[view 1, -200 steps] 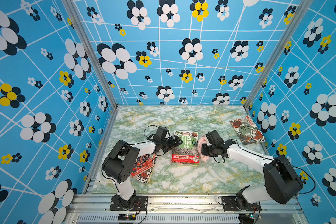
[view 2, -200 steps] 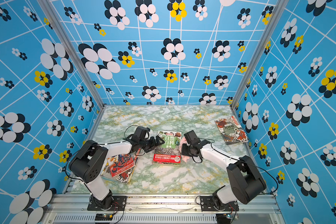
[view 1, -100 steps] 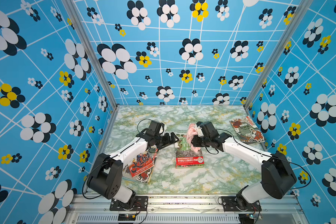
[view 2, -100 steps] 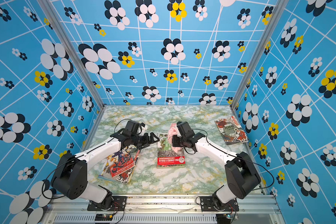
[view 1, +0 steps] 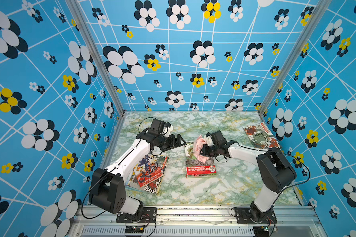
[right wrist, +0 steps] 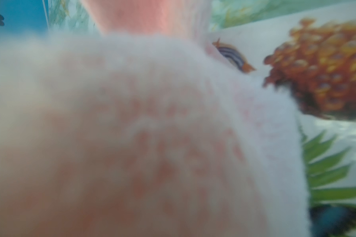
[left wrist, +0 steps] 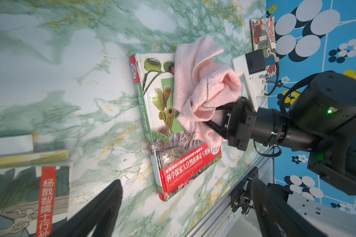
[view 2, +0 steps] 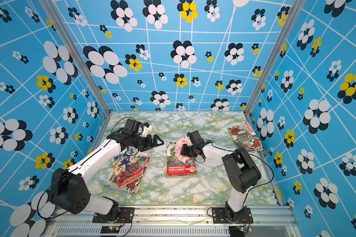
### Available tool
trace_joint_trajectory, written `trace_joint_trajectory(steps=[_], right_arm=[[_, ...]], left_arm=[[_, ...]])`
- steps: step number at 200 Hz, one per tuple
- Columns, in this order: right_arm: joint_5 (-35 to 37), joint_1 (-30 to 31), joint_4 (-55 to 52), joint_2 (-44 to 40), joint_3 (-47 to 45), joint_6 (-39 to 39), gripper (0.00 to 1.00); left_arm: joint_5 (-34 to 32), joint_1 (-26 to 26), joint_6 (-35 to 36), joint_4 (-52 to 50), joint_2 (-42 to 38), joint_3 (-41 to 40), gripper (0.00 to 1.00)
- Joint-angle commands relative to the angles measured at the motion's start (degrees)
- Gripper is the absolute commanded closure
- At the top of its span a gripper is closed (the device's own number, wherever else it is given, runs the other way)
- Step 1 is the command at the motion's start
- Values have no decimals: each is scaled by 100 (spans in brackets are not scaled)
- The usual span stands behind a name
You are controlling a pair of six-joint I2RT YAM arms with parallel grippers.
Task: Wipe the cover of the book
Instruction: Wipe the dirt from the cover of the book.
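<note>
1. the book (view 1: 200, 169) was lying skewed a second ago. now it sits square in the middle of the surface (view 1: 214, 190), between the two arms, with its red band towards the near rail.
2. the pink cloth (view 1: 198, 146) was off the book's right edge a second ago, then up at the far end. now it's bunched on the far half of the cover, so i judge the wiping stroke is under way, with the near half still to be done.
3. my right claw (left wrist: 213, 117) is clamped tight on the cloth, its tips buried in the folds. its wrist view shows almost nothing but pink fuzz.
4. my left claw (view 1: 180, 141) has pulled away from the book's left edge. it hangs spread wide and empty over bare surface, so nothing pins the book and a firm stroke could make it slide.
5. the book looks like a glossy hardcover lying cover up. it has carnivorous plants on white, a green spine and white print on the red band. i can't make out any dirt.
6. a comic book (view 1: 150, 174) lies under my left arm, and a third book (view 1: 259, 136) sits by the far right wall. both are well clear.
</note>
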Motion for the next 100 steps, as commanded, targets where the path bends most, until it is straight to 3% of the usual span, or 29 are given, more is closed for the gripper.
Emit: trace_joint_trajectory(steps=[1,52,77,100], right_arm=[[889,-120,-854,274,-184,113,100],[588,1048,-445,1324,1023,505,100],[698,928,-283,1309,1014,666,100],[923,330,-371,852,462,567,100]], left_arm=[[17,133,348,-259,-35,-15,1],[-670,136,617,-463,-182,-23,1],[-665,130,600,-429,-165,-44,1],[-552,134,565,-414,-95,-39,1]])
